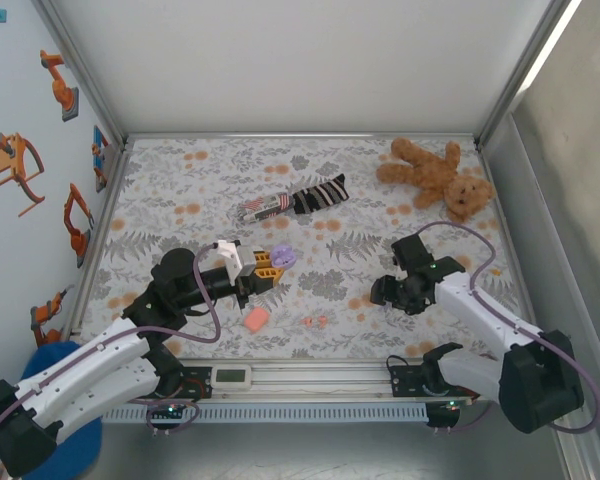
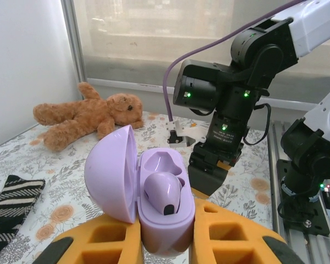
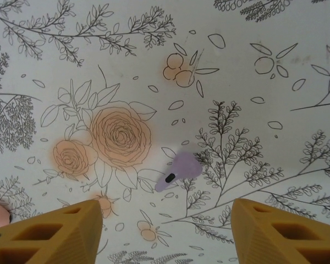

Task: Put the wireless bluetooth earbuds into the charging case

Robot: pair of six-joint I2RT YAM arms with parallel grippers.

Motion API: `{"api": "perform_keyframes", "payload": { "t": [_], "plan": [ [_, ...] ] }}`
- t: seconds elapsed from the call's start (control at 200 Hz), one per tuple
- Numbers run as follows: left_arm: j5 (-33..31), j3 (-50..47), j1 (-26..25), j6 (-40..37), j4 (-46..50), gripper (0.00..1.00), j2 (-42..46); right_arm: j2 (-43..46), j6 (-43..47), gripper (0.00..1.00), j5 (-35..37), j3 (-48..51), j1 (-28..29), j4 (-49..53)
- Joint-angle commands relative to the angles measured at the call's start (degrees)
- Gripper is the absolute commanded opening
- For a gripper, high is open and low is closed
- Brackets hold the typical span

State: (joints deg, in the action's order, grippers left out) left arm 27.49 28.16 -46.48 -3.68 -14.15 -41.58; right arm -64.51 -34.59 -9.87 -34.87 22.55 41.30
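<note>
My left gripper (image 1: 270, 266) is shut on an open lilac charging case (image 2: 166, 220), its lid (image 2: 110, 173) swung to the left. One lilac earbud (image 2: 164, 191) sits in the nearer socket, and the farther socket (image 2: 160, 164) is bare. A second lilac earbud (image 3: 179, 170) lies loose on the floral cloth. My right gripper (image 3: 165, 234) hangs open above it, with its orange fingers (image 3: 55, 234) wide to either side and touching nothing. Two coral-red earbuds (image 1: 315, 321) lie near the front edge, between the arms.
A salmon-orange case (image 1: 256, 318) rests beside the left arm. A striped sock (image 1: 295, 198) lies mid-table and a brown teddy bear (image 1: 440, 175) at the back right. The right gripper (image 2: 209, 170) stands well to the right of the held case. Metal walls frame the table.
</note>
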Motion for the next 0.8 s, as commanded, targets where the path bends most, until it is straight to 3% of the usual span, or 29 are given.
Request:
{"api": "perform_keyframes", "payload": {
  "t": [0.0,0.346,0.796],
  "plan": [
    [1.17,-0.98,-0.37,-0.80,-1.77,0.00,0.64,-1.94,-0.44,0.58,-1.21,0.77,-0.55,-2.15],
    [1.26,-1.48,-0.37,-0.34,-1.81,0.00,1.49,-5.14,-0.63,0.47,-0.86,1.47,-1.71,-4.69],
    [1.34,-1.18,-0.44,0.12,-1.94,0.00,1.20,-7.25,-0.36,0.42,-1.03,2.34,-2.16,-6.45]
  ]
}}
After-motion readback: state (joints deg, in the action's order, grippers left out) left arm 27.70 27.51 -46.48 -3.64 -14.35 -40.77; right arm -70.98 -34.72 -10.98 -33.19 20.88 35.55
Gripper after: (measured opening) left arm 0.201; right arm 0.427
